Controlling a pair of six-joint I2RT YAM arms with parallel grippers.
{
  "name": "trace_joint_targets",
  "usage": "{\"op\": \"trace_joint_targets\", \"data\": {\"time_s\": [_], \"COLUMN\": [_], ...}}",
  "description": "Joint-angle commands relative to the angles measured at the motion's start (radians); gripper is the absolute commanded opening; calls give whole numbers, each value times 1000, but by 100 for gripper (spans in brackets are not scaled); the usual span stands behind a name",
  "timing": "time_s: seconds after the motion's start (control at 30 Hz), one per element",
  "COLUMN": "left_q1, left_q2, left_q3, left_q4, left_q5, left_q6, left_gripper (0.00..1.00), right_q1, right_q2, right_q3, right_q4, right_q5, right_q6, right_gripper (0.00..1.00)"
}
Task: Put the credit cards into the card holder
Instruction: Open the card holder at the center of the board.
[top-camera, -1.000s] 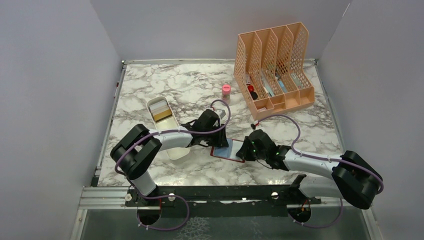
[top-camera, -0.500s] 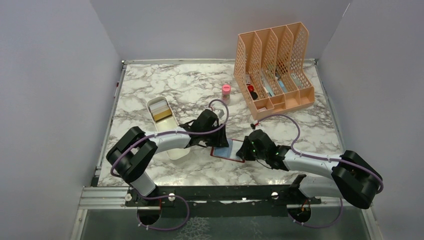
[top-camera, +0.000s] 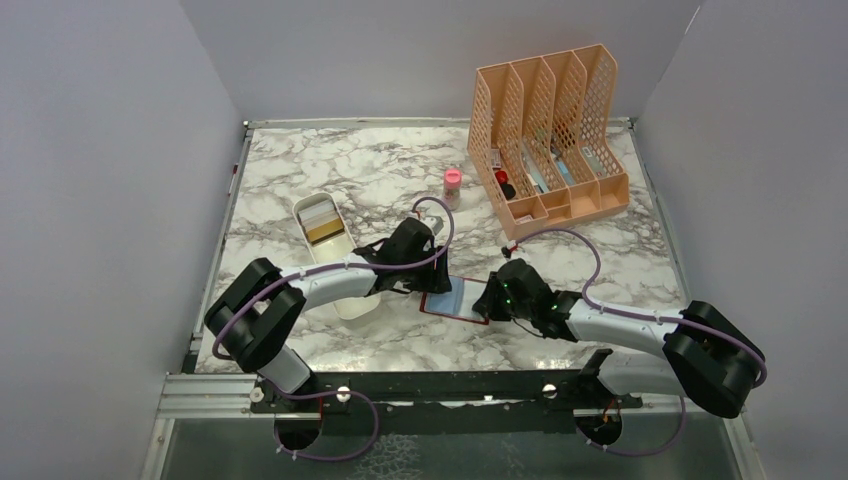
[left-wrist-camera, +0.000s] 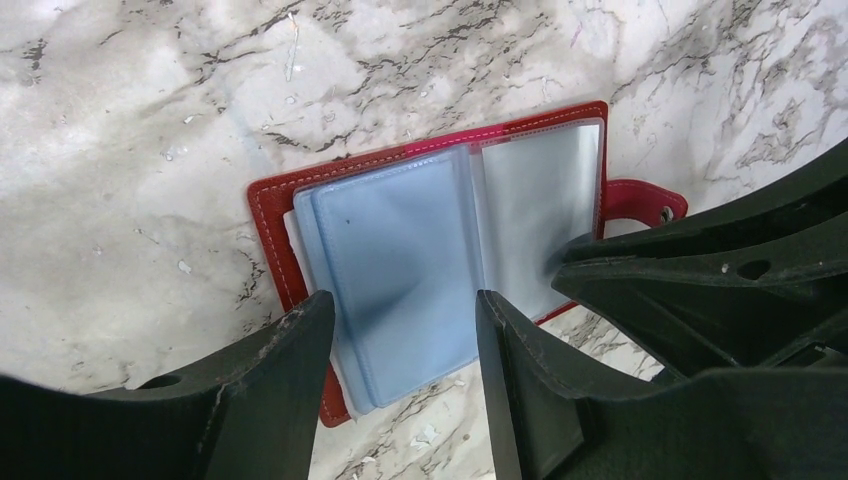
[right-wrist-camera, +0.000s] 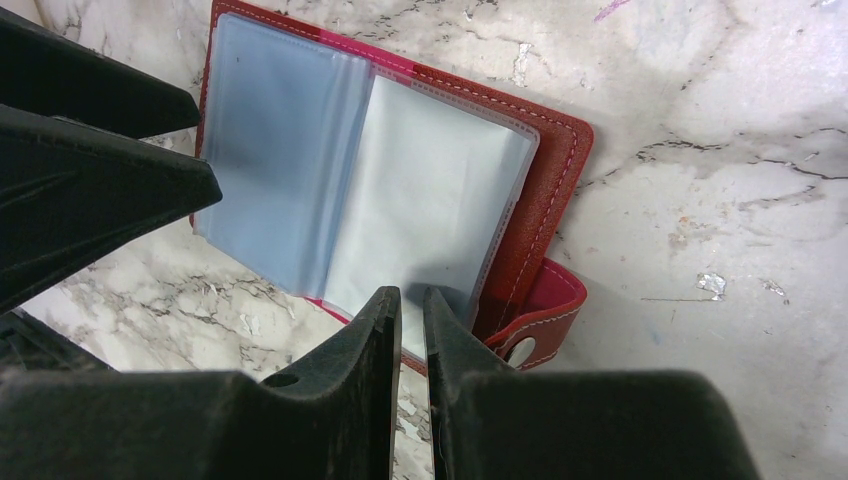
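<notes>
Pinning the card holder (top-camera: 452, 303) open in the table's (top-camera: 330, 180) near half, we judge, the near-shut right gripper (right-wrist-camera: 412, 292) lets the wide-spread left gripper (left-wrist-camera: 402, 300) reach its sleeves (left-wrist-camera: 400, 240).

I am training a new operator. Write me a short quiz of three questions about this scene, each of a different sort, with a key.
1. True or false: the card holder lies open on the table.
2. The fingers of the left gripper stand: A) wide apart B) pressed together C) out of view.
3. Fill in: the card holder's cover is ___ in colour.
Key: 1 true; 2 A; 3 red.
</notes>
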Motion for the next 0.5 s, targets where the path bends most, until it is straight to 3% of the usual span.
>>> {"op": "trace_joint_targets", "data": {"time_s": [0.0, 0.47], "left_q1": [3, 3], "left_q2": [1, 38], "left_q3": [-6, 4], "left_q4": [31, 42], "left_q5": [31, 49], "left_q6": [1, -1], "left_gripper": [57, 57], "right_q1": [-5, -5], "right_q2": [-11, -8], "right_q3": [-11, -21], "right_q4": [-1, 19], "right_q5": [16, 1], "right_q6": [-14, -4], "right_gripper": [20, 20]}}
